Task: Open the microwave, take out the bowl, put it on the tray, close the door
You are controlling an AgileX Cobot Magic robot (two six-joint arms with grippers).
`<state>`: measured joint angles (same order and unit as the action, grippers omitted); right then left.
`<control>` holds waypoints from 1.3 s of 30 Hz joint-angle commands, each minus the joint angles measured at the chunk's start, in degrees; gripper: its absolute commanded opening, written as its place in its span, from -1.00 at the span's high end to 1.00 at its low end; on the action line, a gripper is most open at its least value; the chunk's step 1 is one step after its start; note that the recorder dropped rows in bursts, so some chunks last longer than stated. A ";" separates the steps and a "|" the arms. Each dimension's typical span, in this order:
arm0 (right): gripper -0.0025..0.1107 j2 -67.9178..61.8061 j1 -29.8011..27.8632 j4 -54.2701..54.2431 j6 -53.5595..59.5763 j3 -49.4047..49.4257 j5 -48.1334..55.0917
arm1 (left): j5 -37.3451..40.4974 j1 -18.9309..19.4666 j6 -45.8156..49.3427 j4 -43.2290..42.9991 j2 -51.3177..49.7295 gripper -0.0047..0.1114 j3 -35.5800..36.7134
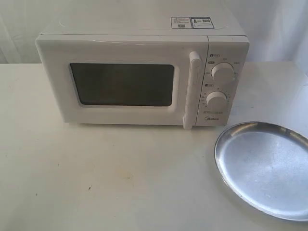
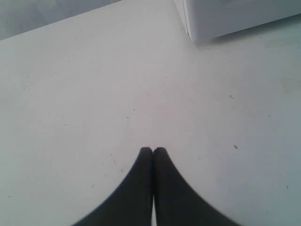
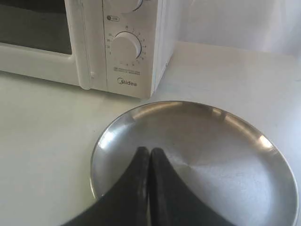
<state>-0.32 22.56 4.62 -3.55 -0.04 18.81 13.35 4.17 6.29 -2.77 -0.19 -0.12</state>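
The white microwave (image 1: 144,72) stands at the back of the table with its door (image 1: 120,84) closed and the vertical bar handle (image 1: 191,91) at the door's right edge. The bowl is hidden. The silver tray (image 1: 267,168) lies bare at the front right; it also fills the right wrist view (image 3: 225,155). My right gripper (image 3: 149,149) is shut on nothing, hovering over the tray's near rim. My left gripper (image 2: 153,149) is shut and empty over bare table, with a microwave corner (image 2: 221,19) ahead. Neither gripper shows in the exterior view.
Two round dials (image 1: 222,72) and the Midea logo (image 3: 127,82) sit on the microwave's right panel. White table surface (image 1: 120,178) spreads in front of the microwave and left of the tray. A white curtain (image 1: 279,24) hangs behind.
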 commanded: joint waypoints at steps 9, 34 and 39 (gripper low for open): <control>0.96 0.32 -0.25 1.11 1.88 0.04 -5.84 | -0.03 -0.23 0.03 0.22 0.19 0.92 0.12; 0.96 -7.80 -0.25 -9.08 -6.24 -1.22 -44.71 | -0.03 -0.23 0.03 0.22 0.19 0.92 0.12; 0.96 -26.11 -0.25 -5.79 -3.98 -5.32 -48.63 | -0.03 -0.23 0.03 0.22 0.19 0.92 0.12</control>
<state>-17.70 22.56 -3.97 -9.69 -2.99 -27.45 13.35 4.17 6.29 -2.77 -0.19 -0.12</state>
